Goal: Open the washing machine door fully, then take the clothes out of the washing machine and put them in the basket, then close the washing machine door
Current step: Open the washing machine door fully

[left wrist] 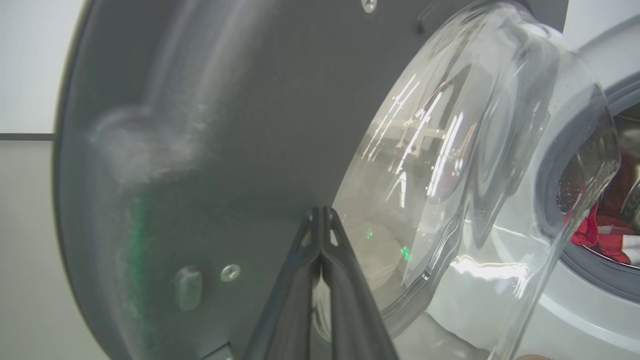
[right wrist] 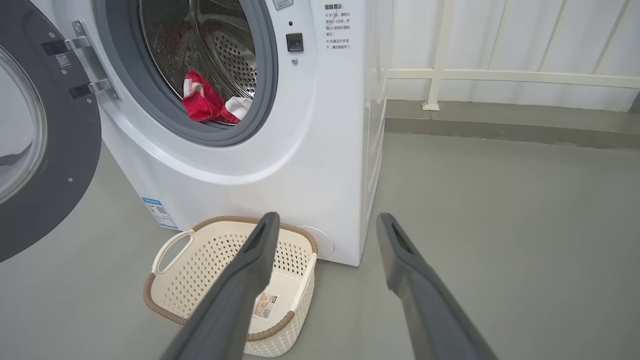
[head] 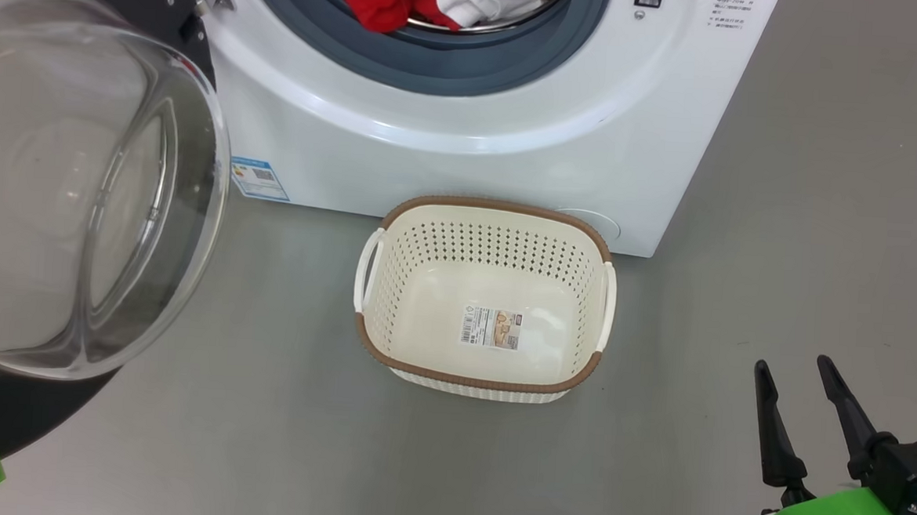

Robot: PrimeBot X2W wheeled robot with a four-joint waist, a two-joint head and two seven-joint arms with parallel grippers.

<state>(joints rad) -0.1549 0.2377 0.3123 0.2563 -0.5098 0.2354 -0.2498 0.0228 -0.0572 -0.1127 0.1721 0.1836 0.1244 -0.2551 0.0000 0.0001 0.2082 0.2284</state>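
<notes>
1. Door status. The washing machine door [head: 93,191] stands swung out to the left of the washing machine [head: 472,140], with its glass bowl facing the head camera. I judge it well open. Whether it has reached its stop I cannot tell.

2. Left tool [left wrist: 322,212]. Its fingers are pressed together and hold nothing. In the left wrist view the tips point at the door's dark inner face, just beside the edge of the glass bowl (actual contact cannot be confirmed). The arm reaches low, beside the door.

3. Right tool [head: 791,364]. Its fingers are spread wide and empty. It hangs low over the floor [head: 782,227], to the right of the basket [head: 500,206] and apart from it, with the fingers pointing forward toward the machine's front.

4. Task items. The clothes [head: 381,2] lie in the drum, a red fold resting on the lower lip of the grey ring. The basket sits empty on the floor, directly below the opening and just beside the machine's front panel.

5. Governing relation. From the right tool, the clothes lie forward, up and to the left, above the basket. The door blocks the left side of the opening, so I judge the right arm to have the clearer approach. It must rise and swing left to enter the drum mouth.
</notes>
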